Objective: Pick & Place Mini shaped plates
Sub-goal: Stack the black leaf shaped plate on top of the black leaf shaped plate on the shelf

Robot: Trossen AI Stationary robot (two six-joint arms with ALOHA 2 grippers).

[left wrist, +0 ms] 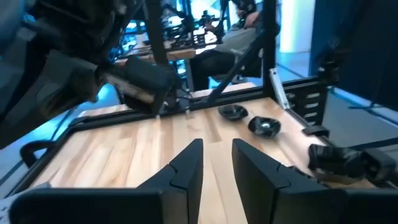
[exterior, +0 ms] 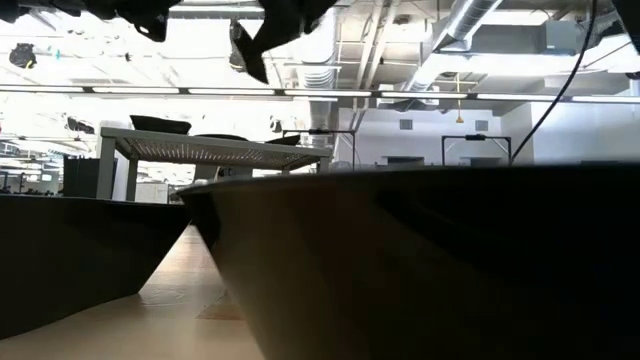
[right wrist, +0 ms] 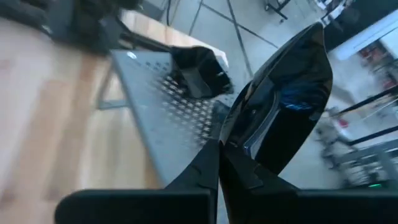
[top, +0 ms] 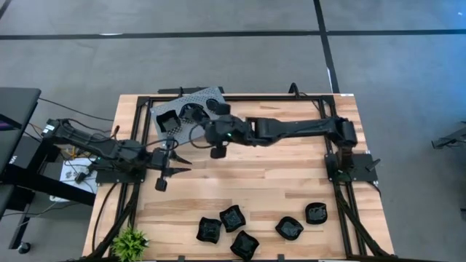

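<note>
Right gripper [right wrist: 217, 163]: reaches across the table to the grey perforated tray [top: 191, 100] at the far left. Its fingers are pinched together on the rim of one glossy black plate [right wrist: 283, 106], which stands up from the fingertips, tilted, with its hollow face toward the wrist camera.
Held plate vs tray: from above, the plate is over the middle of the tray; whether it touches the tray I cannot tell.
Plates on tray: a square black dish [top: 168, 121] at the tray's left end, and more dark dishes [top: 217, 106] on its right part.
Plates on table: five black dishes lie along the near edge, well apart from both grippers: two touching [top: 232, 217], one just in front [top: 245, 245], and two farther right [top: 316, 213].
Left gripper [top: 182, 164]: over bare wood at the left side, beside the tray's near edge. Its fingers [left wrist: 186, 168] stand partly apart with nothing between them.
Low view: filled by dark dish walls close to the lens.
</note>
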